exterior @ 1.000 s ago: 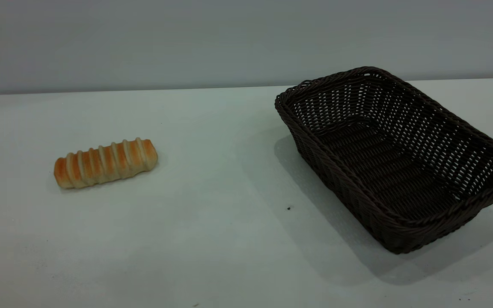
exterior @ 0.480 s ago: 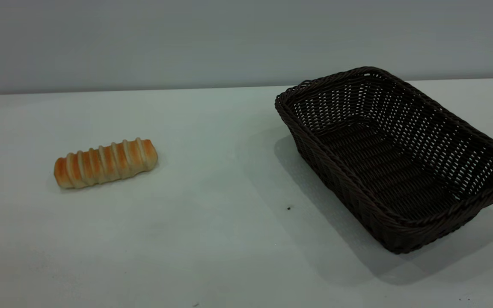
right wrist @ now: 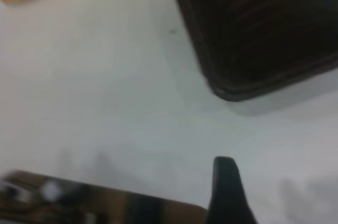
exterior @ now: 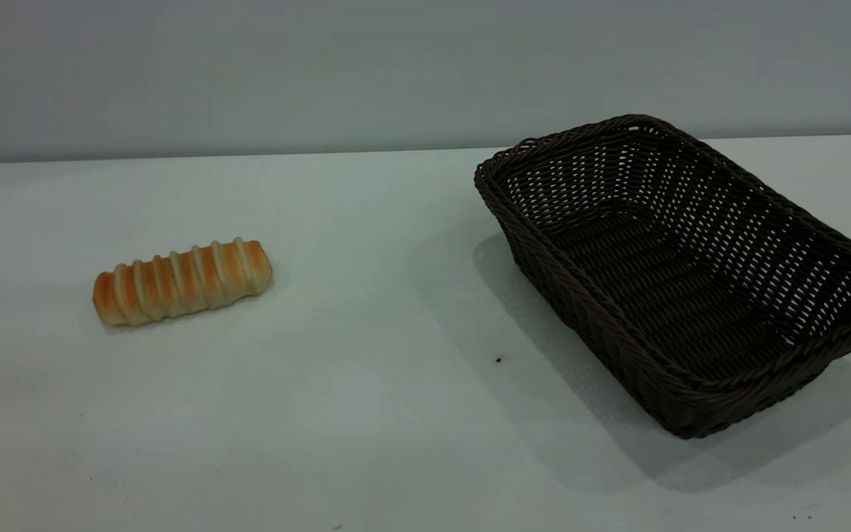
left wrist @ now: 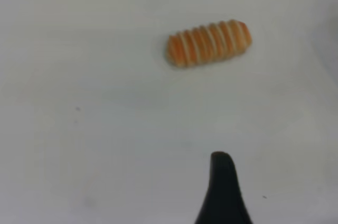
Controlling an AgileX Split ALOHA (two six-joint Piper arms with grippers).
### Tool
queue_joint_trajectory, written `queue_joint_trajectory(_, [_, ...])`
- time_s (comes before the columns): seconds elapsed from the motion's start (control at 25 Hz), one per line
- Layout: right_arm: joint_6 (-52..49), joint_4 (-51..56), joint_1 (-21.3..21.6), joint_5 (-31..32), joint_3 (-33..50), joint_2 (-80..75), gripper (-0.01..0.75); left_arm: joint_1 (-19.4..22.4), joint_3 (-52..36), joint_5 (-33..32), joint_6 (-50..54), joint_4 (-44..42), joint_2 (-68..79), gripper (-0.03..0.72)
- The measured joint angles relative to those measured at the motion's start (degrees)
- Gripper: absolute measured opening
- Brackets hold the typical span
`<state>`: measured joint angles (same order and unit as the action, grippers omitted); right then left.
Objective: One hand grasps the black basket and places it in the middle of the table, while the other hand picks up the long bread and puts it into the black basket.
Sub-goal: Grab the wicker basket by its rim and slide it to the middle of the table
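A: How many things are on the table (exterior: 366, 414)?

B: Two. One long bread (exterior: 182, 281) lies at the middle left of the exterior frame, flat on the white top. One black basket (exterior: 691, 273) stands at the right, upright and with nothing inside, well apart from the bread.

A: And the grippers?

B: Neither shows in the exterior frame. In the left wrist frame one dark finger of the left gripper (left wrist: 224, 189) stands at the lower edge, apart from the bread. In the right wrist frame one finger of the right gripper (right wrist: 227, 191) is at the lower edge, near the basket corner. Spread or pressed together, I cannot tell for either.
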<state>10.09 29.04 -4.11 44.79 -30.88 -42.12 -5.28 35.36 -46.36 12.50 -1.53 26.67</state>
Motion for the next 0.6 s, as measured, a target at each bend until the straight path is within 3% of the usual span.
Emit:
queue_joint_trajectory(0.24, [-1.76, 5.16, 0.00, -15.79, 2.72, -13.38, 0.513, 0.00, 0.00, 2.24, 0.25, -5.17, 0.00, 0.563])
queue_joint_trajectory(0.6, [-5.23, 11.18, 0.00, -26.74, 3.15, -34.98, 0.511, 0.00, 0.00, 3.48, 0.32, -5.80, 0.00, 0.563])
